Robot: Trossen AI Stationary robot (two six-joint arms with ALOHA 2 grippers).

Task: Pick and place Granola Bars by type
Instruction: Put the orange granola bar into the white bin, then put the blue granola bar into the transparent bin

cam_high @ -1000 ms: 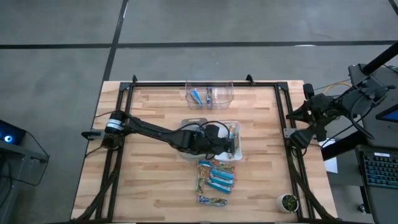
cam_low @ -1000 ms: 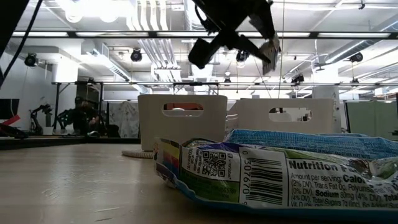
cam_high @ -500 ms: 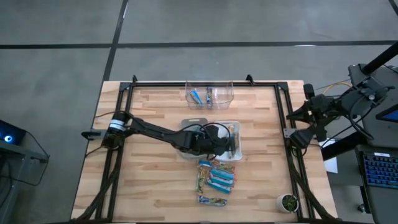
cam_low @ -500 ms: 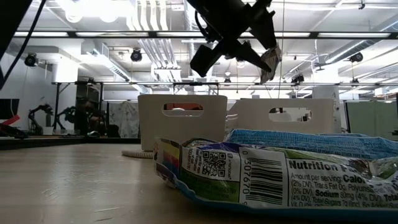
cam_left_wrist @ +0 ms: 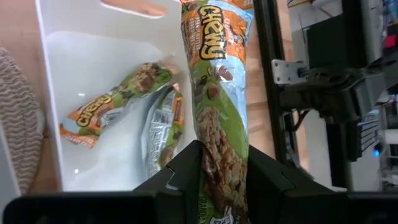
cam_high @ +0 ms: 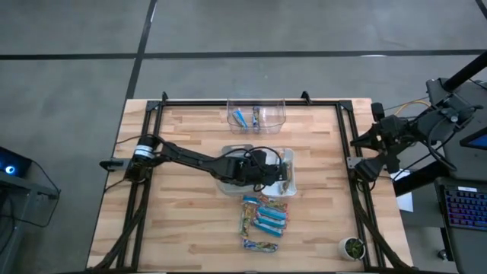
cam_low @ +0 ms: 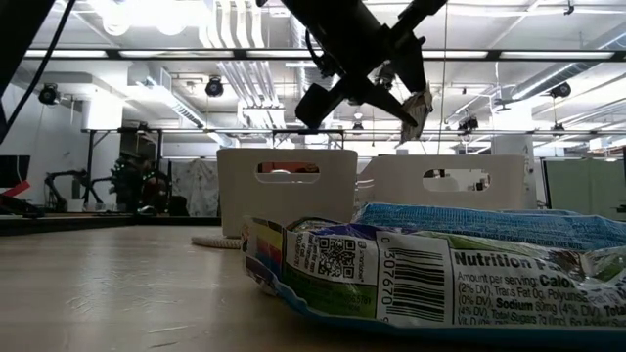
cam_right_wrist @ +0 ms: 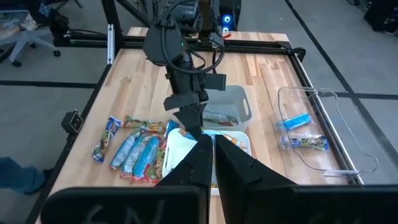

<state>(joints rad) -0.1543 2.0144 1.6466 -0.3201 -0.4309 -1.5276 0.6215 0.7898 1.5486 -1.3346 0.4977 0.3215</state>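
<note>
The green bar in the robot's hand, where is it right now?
The green bar is held in the left hand, above the white bin at mid-table, where two similar bars lie.

You have a light wooden table [cam_high: 183, 221] filling the middle of the high view, edged by a black metal frame [cam_high: 144, 137], with a clear plastic bin [cam_high: 256, 115] at its top centre and a white bin [cam_high: 288, 186] beside a grey bin [cam_high: 228, 154] near the frame's middle. At the lower right corner of the table you can see a small potted plant [cam_high: 352, 247], and a keyboard [cam_high: 463, 205] sits at the right edge of the frame. In the low view the two bins [cam_low: 287, 191] stand side by side at mid-frame against a workshop with ceiling lights [cam_low: 127, 12] along the top.
</note>
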